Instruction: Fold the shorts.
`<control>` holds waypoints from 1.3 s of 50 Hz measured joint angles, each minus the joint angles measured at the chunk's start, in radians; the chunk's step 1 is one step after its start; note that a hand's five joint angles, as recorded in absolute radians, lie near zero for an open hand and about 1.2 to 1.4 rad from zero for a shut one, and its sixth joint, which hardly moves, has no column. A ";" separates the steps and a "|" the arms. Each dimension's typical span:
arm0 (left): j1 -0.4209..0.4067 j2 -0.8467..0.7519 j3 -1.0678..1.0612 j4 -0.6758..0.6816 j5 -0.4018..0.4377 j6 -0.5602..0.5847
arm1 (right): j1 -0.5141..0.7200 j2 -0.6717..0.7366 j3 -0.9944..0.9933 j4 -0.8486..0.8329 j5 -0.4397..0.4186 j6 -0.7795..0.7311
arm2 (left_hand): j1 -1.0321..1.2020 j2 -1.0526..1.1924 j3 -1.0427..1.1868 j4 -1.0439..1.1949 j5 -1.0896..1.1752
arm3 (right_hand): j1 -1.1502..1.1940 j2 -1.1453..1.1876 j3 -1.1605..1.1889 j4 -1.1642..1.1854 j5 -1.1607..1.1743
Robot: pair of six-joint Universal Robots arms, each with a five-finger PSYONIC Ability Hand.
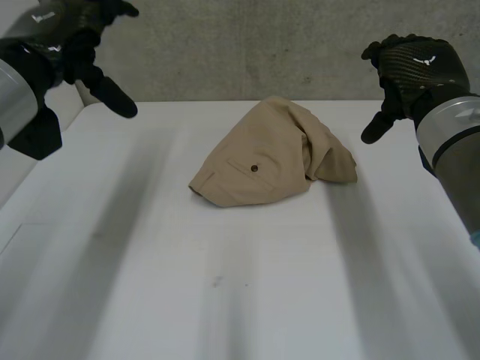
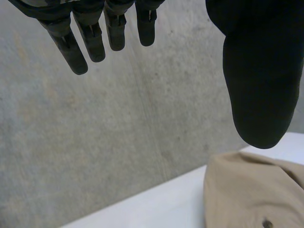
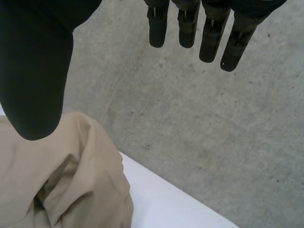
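Observation:
Tan shorts (image 1: pixel 274 154) lie bunched in a rumpled heap on the far middle of the white table (image 1: pixel 225 285), a dark button facing up on a pocket. My left hand (image 1: pixel 82 49) hovers high at the table's far left, well apart from the cloth, fingers (image 2: pixel 90 40) straight and thumb spread, holding nothing. My right hand (image 1: pixel 409 71) hangs above the far right, its thumb pointing down toward the heap's right side, fingers (image 3: pixel 204 31) straight and empty. The shorts (image 2: pixel 251 192) lie below the left thumb in its wrist view, and the shorts (image 3: pixel 61 180) sit below the right thumb likewise.
A grey concrete wall (image 1: pixel 247 45) rises right behind the table's far edge. The white tabletop stretches bare from the shorts to the near edge. A white wall (image 1: pixel 67 105) borders the table on the far left.

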 measured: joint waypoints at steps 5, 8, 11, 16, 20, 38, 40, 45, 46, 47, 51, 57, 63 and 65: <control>-0.001 -0.035 0.004 -0.015 0.006 0.000 | -0.020 0.006 -0.031 0.055 -0.040 0.006 | 0.000 0.000 0.000 0.000 0.000 | 0.000 0.000 0.000 0.000 0.000; -0.004 -0.051 0.004 -0.015 0.005 0.000 | -0.028 0.010 -0.039 0.070 -0.067 0.006 | 0.000 0.000 0.000 0.000 0.000 | 0.000 0.000 0.000 0.000 0.000; -0.007 -0.062 0.002 -0.015 0.003 0.000 | -0.035 0.013 -0.040 0.074 -0.086 0.006 | 0.000 0.000 0.000 0.000 0.000 | 0.000 0.000 0.000 0.000 0.000; -0.012 -0.073 -0.007 -0.011 0.000 0.000 | -0.044 0.015 -0.038 0.071 -0.103 0.004 | 0.000 0.000 0.000 0.000 0.000 | 0.000 0.000 0.000 0.000 0.000; -0.014 -0.079 -0.024 0.004 0.001 0.001 | -0.048 0.015 -0.036 0.064 -0.114 -0.005 | 0.000 0.000 0.000 0.000 0.000 | 0.000 0.000 0.000 0.000 0.000; -0.043 -0.502 -0.043 0.312 0.001 -0.006 | -0.051 0.081 0.210 0.064 -0.331 -0.269 | 0.005 0.002 0.000 0.002 0.000 | 0.000 0.000 0.000 0.000 0.000; -0.048 -0.570 -0.015 0.336 0.002 -0.008 | -0.063 0.079 0.264 0.023 -0.332 -0.269 | 0.032 0.022 0.016 0.021 0.014 | 0.000 0.000 0.000 0.000 0.000; -0.058 -0.694 0.053 0.379 0.004 -0.011 | -0.117 0.068 0.409 -0.096 -0.333 -0.265 | 0.082 0.067 0.056 0.070 0.056 | 0.000 0.000 0.000 0.000 0.000; -0.059 -0.702 0.059 0.381 0.004 -0.011 | -0.121 0.067 0.418 -0.103 -0.333 -0.264 | 0.082 0.067 0.056 0.070 0.056 | 0.000 0.000 0.000 0.000 0.000; -0.063 -0.729 0.079 0.388 0.004 -0.012 | -0.123 0.066 0.424 -0.108 -0.333 -0.264 | 0.088 0.076 0.063 0.078 0.063 | 0.000 0.000 0.000 0.000 0.000; -0.075 -0.789 0.127 0.397 0.004 -0.013 | -0.150 0.057 0.501 -0.173 -0.332 -0.262 | 0.124 0.112 0.100 0.113 0.097 | 0.000 0.000 0.000 0.000 0.000; -0.095 -0.846 0.176 0.397 0.003 -0.013 | -0.159 0.053 0.555 -0.226 -0.329 -0.261 | 0.218 0.203 0.183 0.194 0.180 | 0.000 0.000 0.000 0.000 0.000; -0.105 -0.875 0.195 0.399 -0.011 -0.005 | -0.154 0.053 0.575 -0.257 -0.325 -0.262 | 0.888 0.912 0.897 0.911 0.870 | 0.000 0.000 0.000 0.000 0.000; -0.100 -0.875 0.199 0.399 -0.031 -0.001 | -0.152 0.052 0.576 -0.261 -0.325 -0.262 | 0.902 0.983 0.965 0.987 0.922 | 0.000 0.000 0.000 0.000 0.000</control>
